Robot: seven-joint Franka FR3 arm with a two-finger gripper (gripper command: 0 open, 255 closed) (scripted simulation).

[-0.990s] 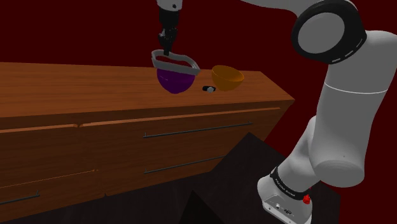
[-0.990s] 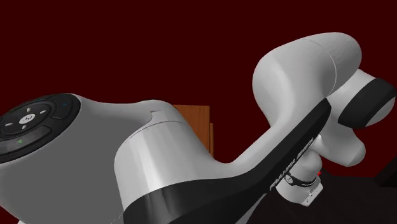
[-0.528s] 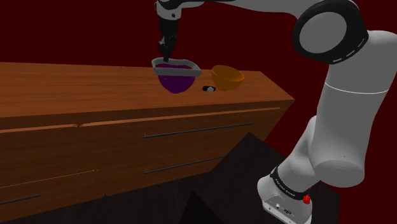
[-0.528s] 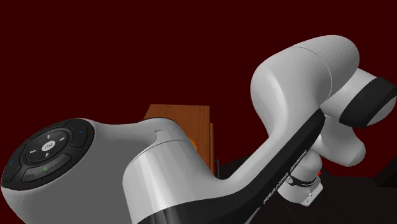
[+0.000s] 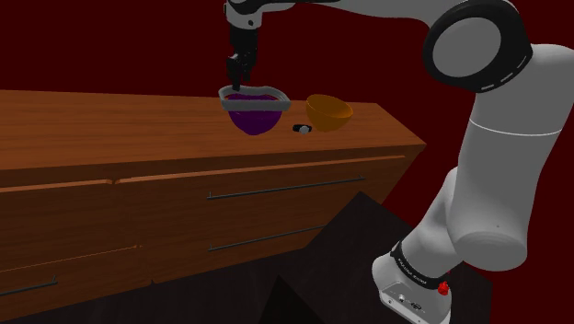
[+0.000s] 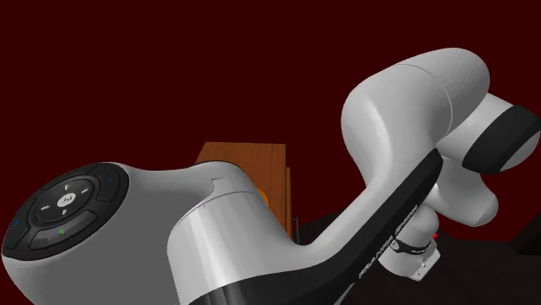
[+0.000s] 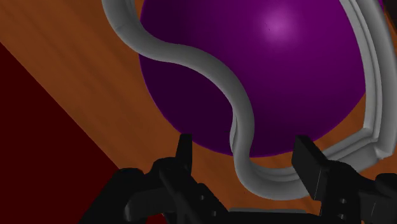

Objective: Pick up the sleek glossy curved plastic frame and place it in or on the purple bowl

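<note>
A long brown wooden chest of drawers (image 5: 110, 124) with slim dark bar handles (image 5: 285, 188) is seen across the left and middle of the shoulder view, its flat top ending at a corner right of centre. Three things are set directly on that top, grouped in the upper middle of the frame. These are a glossy purple round bowl (image 5: 252, 118), a glossy orange round bowl (image 5: 329, 112) near its right, and a small black-and-white object (image 5: 301, 128) between them, slightly nearer the front edge.

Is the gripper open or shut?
Open: the gripper has its fingers apart, not touching the grey frame lying on the purple bowl.
</note>
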